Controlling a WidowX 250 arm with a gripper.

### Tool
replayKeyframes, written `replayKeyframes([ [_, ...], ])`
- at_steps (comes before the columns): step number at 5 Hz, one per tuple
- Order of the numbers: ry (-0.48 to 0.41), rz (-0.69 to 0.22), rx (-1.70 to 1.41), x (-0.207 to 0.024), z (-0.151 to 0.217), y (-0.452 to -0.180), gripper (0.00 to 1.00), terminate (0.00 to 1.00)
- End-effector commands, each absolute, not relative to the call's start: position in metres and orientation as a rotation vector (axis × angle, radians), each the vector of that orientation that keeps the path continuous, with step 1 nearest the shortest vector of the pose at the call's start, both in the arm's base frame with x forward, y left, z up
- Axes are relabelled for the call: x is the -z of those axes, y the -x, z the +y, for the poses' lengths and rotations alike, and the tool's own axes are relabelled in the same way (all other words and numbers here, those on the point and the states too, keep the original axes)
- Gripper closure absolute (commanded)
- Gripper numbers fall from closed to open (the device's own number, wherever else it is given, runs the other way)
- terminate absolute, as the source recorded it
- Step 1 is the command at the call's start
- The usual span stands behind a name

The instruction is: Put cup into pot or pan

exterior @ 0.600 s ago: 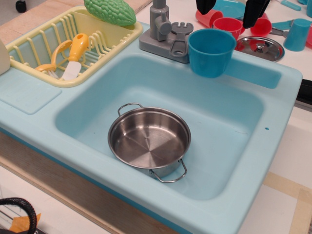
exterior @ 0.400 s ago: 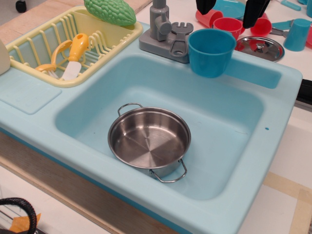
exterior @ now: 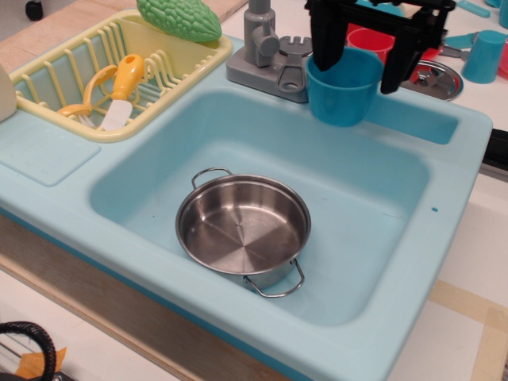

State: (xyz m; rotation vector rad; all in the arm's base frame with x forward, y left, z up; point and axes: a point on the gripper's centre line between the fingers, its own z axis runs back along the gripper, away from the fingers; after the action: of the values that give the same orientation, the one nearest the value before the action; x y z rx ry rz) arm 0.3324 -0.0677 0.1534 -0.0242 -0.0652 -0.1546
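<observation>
No readable text, labels, numbers; distant items possibly too small.

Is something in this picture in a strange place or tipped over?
Nothing looks tipped or spilled. The one odd thing is the green bitter gourd resting on the yellow dish rack, overhanging its rim. The teal cup stands upright on the sink ledge.

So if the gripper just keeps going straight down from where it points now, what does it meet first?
Most likely the teal cup: the open gripper has one finger on each side of its rim. Depth is unclear, so a fingertip could meet the sink ledge beside the cup.
</observation>
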Motion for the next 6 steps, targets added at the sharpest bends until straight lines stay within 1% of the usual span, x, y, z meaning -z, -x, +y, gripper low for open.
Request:
replayKeyframes([
  [1, 0.070, -0.059, 0.223, -0.152, -0.060, -0.336, 0.00, 0.00],
  [2, 0.069, -0.069, 0.228, -0.150, -0.060, -0.335, 1.00, 0.00],
  [3, 0.076, -0.079, 0.231, -0.149, -0.060, -0.335, 1.00, 0.00],
  [4, 0.057, -0.107, 0.263, -0.155, -0.063, -0.333, 1.00, 0.00],
  [5, 0.044, -0.133, 0.295, -0.172, -0.066, -0.322, 1.00, 0.00],
  [6, -0.007, -0.161, 0.224, -0.185, -0.067, -0.301, 1.00, 0.00],
])
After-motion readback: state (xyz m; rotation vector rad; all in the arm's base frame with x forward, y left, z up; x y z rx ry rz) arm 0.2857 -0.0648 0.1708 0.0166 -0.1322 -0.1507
